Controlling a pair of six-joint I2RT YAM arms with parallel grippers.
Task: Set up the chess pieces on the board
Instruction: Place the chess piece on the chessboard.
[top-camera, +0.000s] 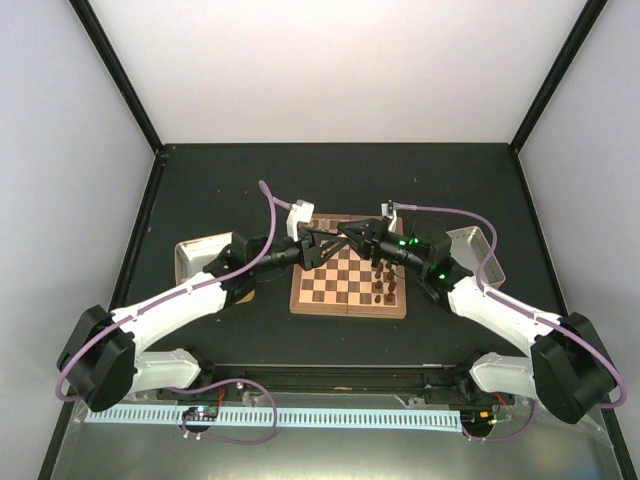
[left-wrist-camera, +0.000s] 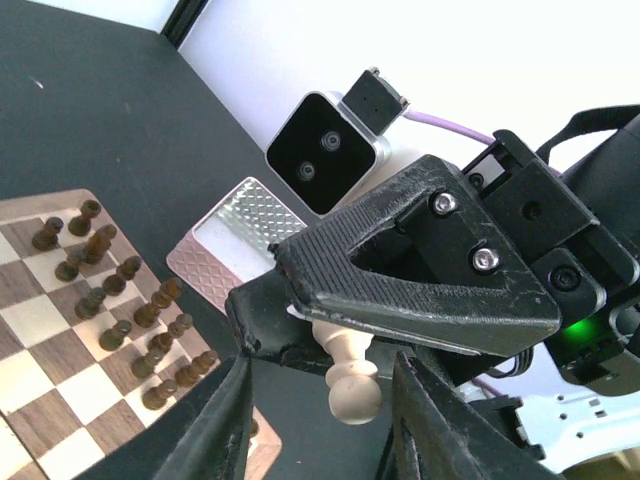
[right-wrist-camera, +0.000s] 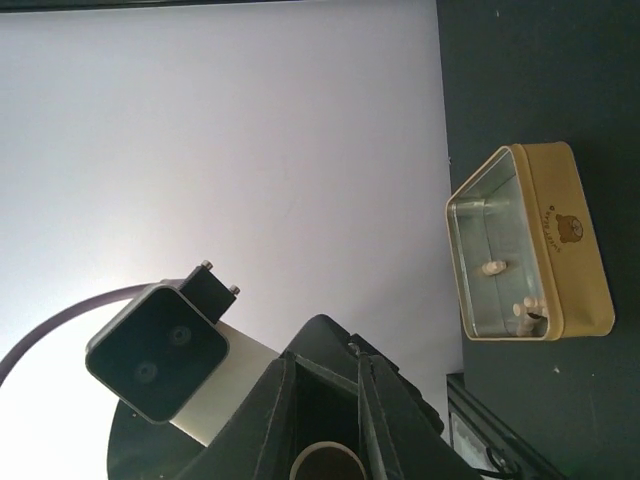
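Above the board (top-camera: 345, 295) my two grippers meet tip to tip. My right gripper (top-camera: 352, 238) is shut on a pale cream chess piece (left-wrist-camera: 350, 385); its black fingers (left-wrist-camera: 410, 265) clamp the piece's base and the round head sticks out. In the right wrist view the piece's round base (right-wrist-camera: 326, 465) shows between the shut jaws of the right gripper (right-wrist-camera: 328, 385). My left gripper (left-wrist-camera: 322, 430) is open, one finger on either side of the piece's head, touching nothing. Several dark brown chess pieces (left-wrist-camera: 130, 300) stand in two rows along one edge of the board (left-wrist-camera: 40, 340).
A gold-tan tin (right-wrist-camera: 545, 250) on the left holds a few pale pieces (right-wrist-camera: 495, 268). A silver-grey tray (left-wrist-camera: 240, 230) lies beyond the board's right side. Tin (top-camera: 200, 255) and tray (top-camera: 470, 243) flank the board on the dark table.
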